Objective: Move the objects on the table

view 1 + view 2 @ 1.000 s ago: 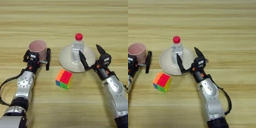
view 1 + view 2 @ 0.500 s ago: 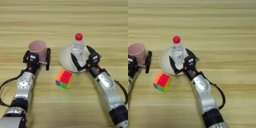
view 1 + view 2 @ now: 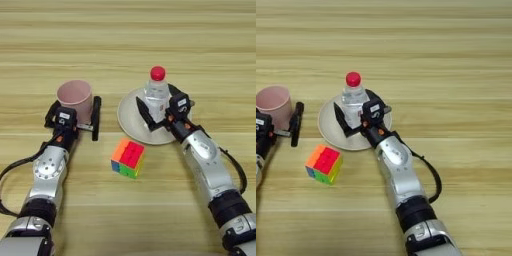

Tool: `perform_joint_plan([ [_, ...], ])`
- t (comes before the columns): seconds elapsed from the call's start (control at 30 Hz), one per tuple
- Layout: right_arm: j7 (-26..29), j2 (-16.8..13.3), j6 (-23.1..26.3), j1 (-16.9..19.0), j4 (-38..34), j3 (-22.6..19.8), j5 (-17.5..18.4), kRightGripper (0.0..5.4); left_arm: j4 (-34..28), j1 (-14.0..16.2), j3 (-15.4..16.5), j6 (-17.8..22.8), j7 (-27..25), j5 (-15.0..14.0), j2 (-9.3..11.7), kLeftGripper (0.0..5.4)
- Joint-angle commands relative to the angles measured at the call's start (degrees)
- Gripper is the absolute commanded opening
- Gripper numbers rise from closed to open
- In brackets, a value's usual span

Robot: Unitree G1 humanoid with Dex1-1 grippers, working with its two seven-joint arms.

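The right gripper (image 3: 156, 107) reaches over the plate (image 3: 129, 122), its two black fingers set on either side of the bottle (image 3: 157, 95), which stands upright on the plate; whether they press the bottle or only flank it I cannot tell. The left gripper (image 3: 75, 115) is at the pink cup (image 3: 74, 100), which stands upright on the table (image 3: 128, 45) left of the plate, with one finger (image 3: 96, 118) on the cup's right side and the other on its left, open and not gripping it. The cube (image 3: 128, 158) lies on the table just in front of the plate, between the two arms, touched by neither.
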Motion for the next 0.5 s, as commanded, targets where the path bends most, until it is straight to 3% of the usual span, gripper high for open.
perform_joint_plan([
  [0.03, 0.11, 1.28, 0.3, -1.99, 1.47, -0.27, -0.04, 5.4, -0.65, 0.56, 0.03, 0.86, 0.18, 0.38, -0.2, 5.37],
  [0.1, 0.17, 1.5, 0.22, -2.3, 2.09, -0.43, -0.02, 5.4, -0.7, 0.58, 0.01, 0.87, 0.19, 0.39, -0.22, 5.37],
  [0.5, 0.12, 2.23, -0.13, -2.92, 3.46, -1.1, -0.27, 4.01, -0.89, 0.78, 0.14, 0.87, 0.55, 0.38, -0.07, 5.4],
])
